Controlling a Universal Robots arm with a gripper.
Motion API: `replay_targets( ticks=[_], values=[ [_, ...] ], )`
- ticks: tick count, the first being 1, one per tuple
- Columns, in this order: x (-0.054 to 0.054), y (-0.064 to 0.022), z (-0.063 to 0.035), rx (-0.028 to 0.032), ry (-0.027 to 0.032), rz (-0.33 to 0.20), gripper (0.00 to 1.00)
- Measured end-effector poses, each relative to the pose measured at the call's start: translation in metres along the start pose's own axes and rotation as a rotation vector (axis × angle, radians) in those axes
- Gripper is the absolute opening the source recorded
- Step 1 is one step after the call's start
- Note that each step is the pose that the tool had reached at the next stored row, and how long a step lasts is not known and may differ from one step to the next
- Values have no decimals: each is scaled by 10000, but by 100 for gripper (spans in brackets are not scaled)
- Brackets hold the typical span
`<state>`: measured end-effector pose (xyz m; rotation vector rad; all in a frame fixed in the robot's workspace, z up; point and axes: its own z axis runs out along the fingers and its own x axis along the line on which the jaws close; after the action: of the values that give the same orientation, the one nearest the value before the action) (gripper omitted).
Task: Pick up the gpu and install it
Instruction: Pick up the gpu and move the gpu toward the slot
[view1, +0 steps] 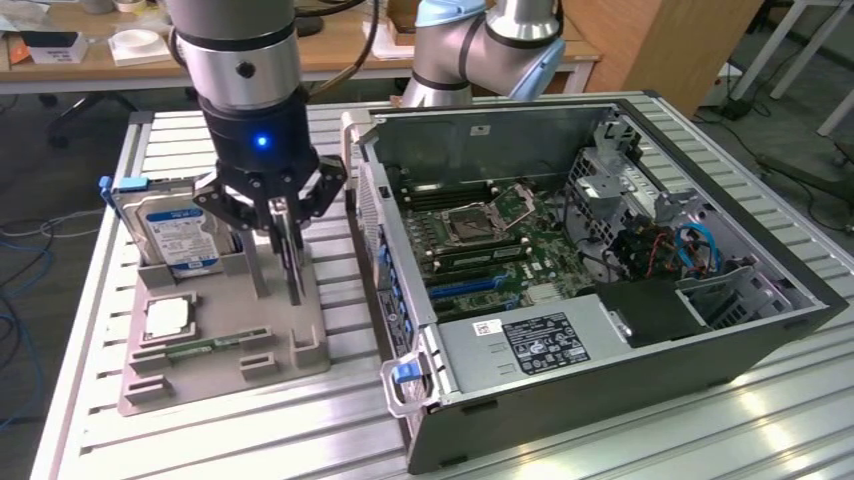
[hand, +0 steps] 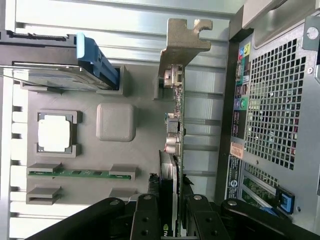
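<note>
**A:** Exterior view first. Where is the gpu (view1: 288, 262)?

**B:** It hangs on edge above the grey parts holder (view1: 300, 350), just beside the open computer case (view1: 601, 400), on the exterior view's left. The gripper (view1: 274, 222) is right on top of it, its pincer drawn narrow with the card between the fingers. The card's lower edge looks clear of the holder, so I judge it already lifted.

**A:** And the wrist view?

**B:** It looks along the card's edge. The gpu (hand: 176, 130) runs from its silver bracket (hand: 182, 42) to the gripper (hand: 172, 220), with a finger against each face, so it appears clamped. The hard drive (hand: 60, 75) and the memory stick (hand: 80, 173) sit in their own slots, apart from it.

**A:** So how far along is the task?

**B:** Early, I'd say. The grasp looks made, and the card is out of the holder but not on the motherboard (view1: 487, 240)
</note>
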<state>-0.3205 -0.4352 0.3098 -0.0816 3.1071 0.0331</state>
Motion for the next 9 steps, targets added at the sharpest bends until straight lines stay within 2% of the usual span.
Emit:
replay_targets(
  ticks=[9],
  values=[
    [33,4,-81,1,-46,-1,27]
  ],
)
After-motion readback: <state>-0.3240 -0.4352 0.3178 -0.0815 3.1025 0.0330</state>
